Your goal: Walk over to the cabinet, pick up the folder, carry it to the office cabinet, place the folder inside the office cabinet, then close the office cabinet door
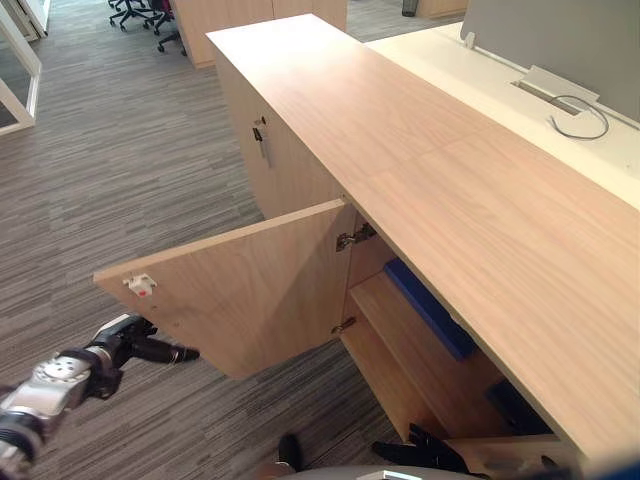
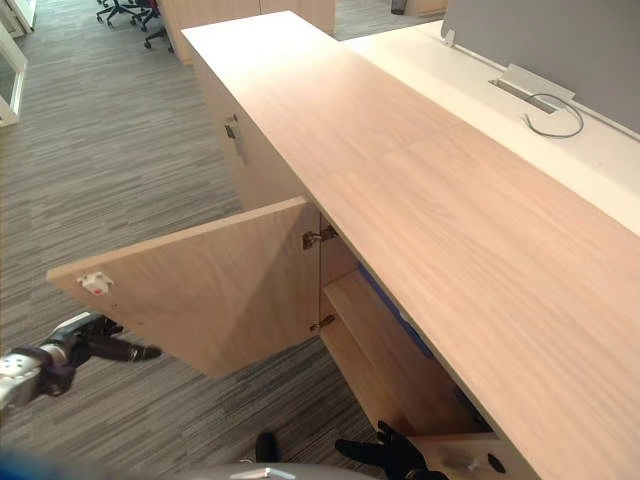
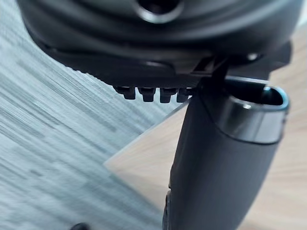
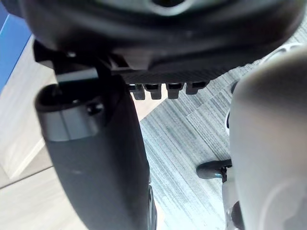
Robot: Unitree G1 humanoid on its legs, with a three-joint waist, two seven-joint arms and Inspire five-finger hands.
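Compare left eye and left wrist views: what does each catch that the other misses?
Left eye: the flat blue folder on a shelf inside the light wooden office cabinet, and the door's metal hinges. Left wrist: a close look at the dark left hand, thumb and fingers straight, holding nothing. Shared: the open wooden cabinet door, the left hand near its lower free corner, and the grey striped carpet.

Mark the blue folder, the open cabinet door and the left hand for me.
blue folder (image 1: pixel 430 308): left eye view, middle of its visible blue side, on the shelf.
cabinet door (image 1: pixel 250 290): left eye view, middle of its inner face.
left hand (image 1: pixel 137 345): left eye view, its palm, near the door's free edge.
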